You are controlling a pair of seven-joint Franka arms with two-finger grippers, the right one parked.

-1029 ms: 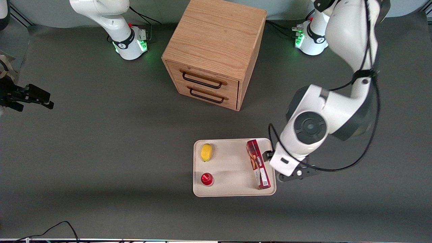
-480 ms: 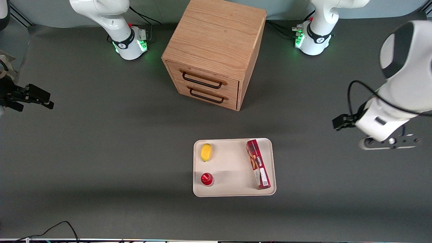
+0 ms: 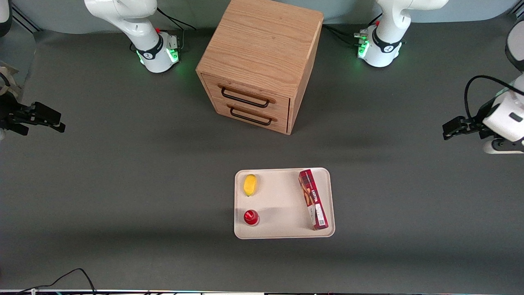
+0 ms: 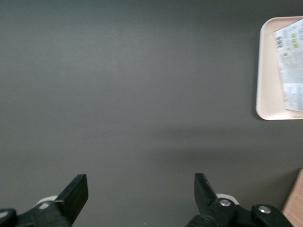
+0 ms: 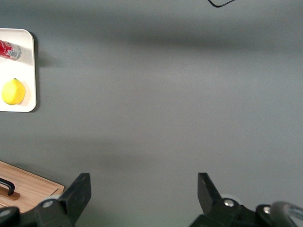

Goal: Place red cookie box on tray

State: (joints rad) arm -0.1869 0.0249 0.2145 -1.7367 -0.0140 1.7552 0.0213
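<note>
The red cookie box lies flat on the cream-white tray, along the tray's edge toward the working arm's end. My left gripper hangs above bare table, well away from the tray toward the working arm's end, and holds nothing. In the left wrist view the gripper is open over grey table, with a corner of the tray and the box's white label end off to one side.
A yellow lemon and a small red-capped can sit on the tray at its parked-arm edge. A wooden two-drawer cabinet stands farther from the front camera than the tray. A black cable lies near the table's front edge.
My left gripper has moved away from the box, rising and travelling toward the working arm's end of the table. The box stays on the tray.
</note>
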